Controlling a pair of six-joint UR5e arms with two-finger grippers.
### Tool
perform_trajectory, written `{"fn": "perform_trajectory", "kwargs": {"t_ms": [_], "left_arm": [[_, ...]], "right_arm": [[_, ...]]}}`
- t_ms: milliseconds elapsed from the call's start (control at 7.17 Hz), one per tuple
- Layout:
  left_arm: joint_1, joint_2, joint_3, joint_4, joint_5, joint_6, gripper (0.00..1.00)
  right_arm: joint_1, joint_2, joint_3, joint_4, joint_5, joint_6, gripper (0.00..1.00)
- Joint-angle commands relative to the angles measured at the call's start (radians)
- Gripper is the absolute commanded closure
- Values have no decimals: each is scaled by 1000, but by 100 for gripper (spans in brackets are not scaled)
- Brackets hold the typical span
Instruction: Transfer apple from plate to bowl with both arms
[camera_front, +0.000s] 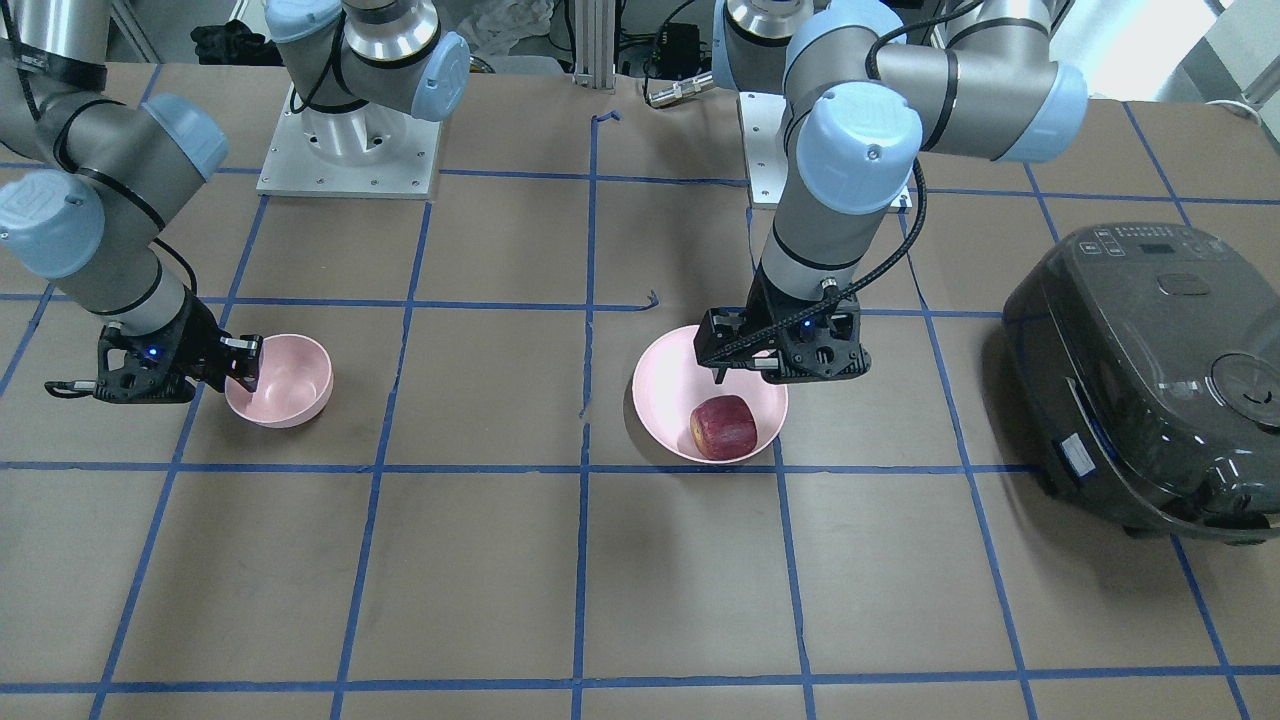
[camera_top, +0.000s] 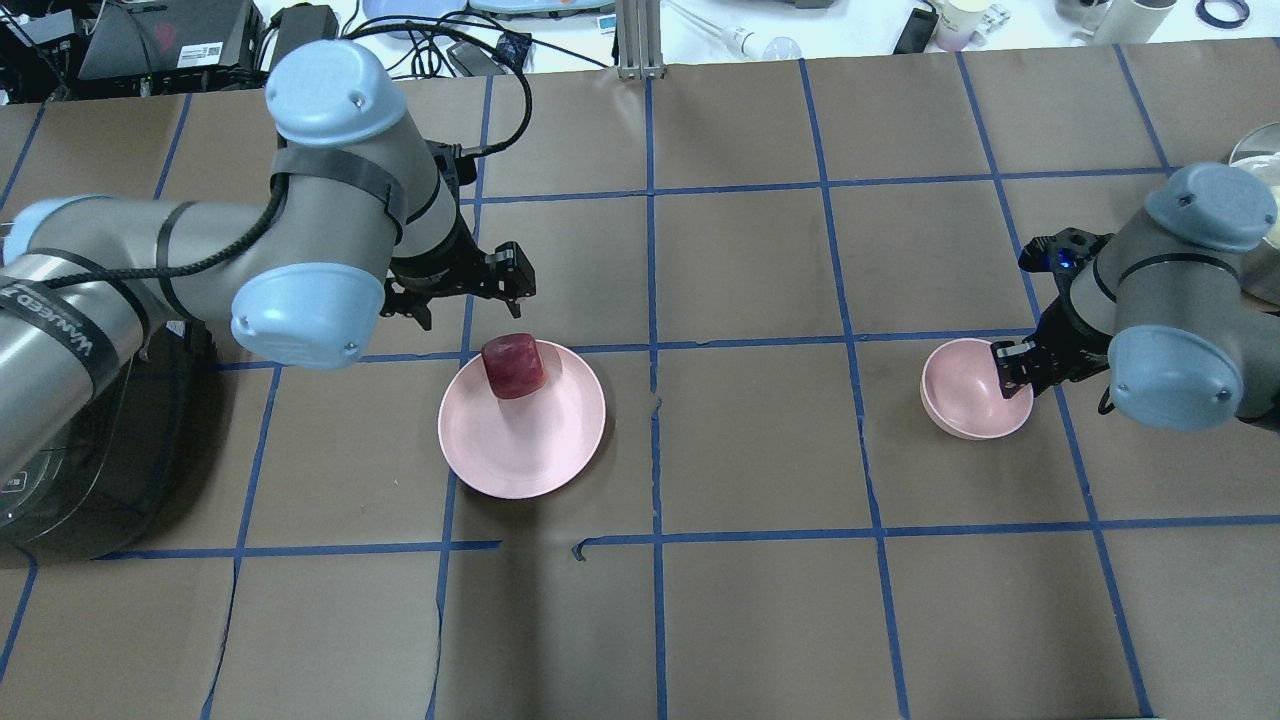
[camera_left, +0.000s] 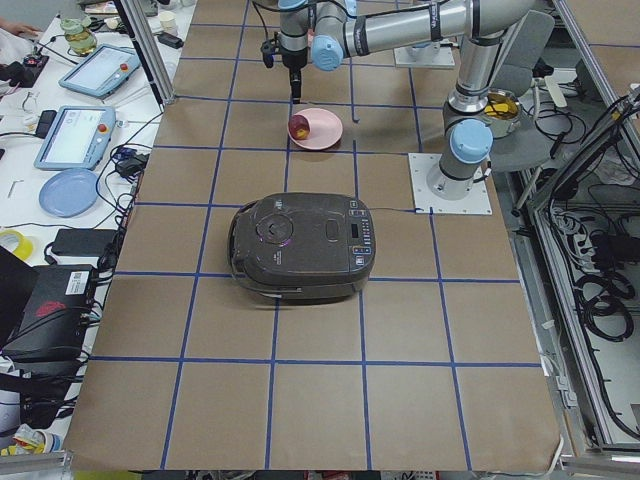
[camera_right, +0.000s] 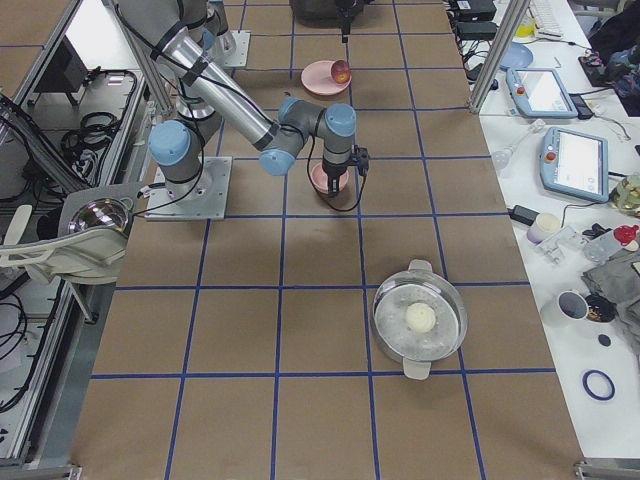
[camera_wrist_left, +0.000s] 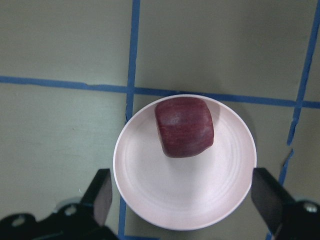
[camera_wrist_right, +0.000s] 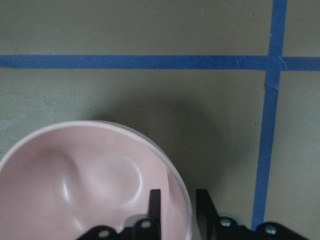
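Observation:
The dark red apple (camera_front: 722, 427) sits on the wide pink plate (camera_front: 665, 400), near the rim farthest from the robot; both also show in the overhead view, apple (camera_top: 514, 366) and plate (camera_top: 530, 450). My left gripper (camera_front: 745, 372) is open and empty, hovering above the plate; in the left wrist view the apple (camera_wrist_left: 185, 127) lies beyond its spread fingers (camera_wrist_left: 102, 192). The small deep pink bowl (camera_top: 965, 390) stands far off on my right side. My right gripper (camera_top: 1005, 370) is closing on the bowl's rim (camera_wrist_right: 186, 200), one finger inside and one outside.
A black rice cooker (camera_front: 1150, 380) stands on the table beyond my left arm, close to the plate's side. A metal pot with a glass lid (camera_right: 420, 320) sits far out on my right. Blue tape lines grid the brown table (camera_front: 600, 580).

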Motion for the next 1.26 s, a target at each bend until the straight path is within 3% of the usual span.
{"fn": "perform_trajectory", "kwargs": {"t_ms": [0, 279, 558, 837, 1116], "left_arm": [[0, -66, -69, 151, -6, -28, 0], [-2, -127, -72, 220, -82, -137, 0], [-6, -140, -81, 217, -41, -123, 0], [-6, -161, -81, 216, -39, -126, 2], [-14, -189, -80, 217, -39, -119, 25]], "right_arm": [[0, -1, -2, 7, -3, -1, 99], [6, -2, -25, 33, 0, 5, 99], [53, 24, -134, 164, 26, 75, 100], [226, 32, -144, 148, 76, 291, 100], [379, 55, -147, 140, 98, 436, 100]]}}
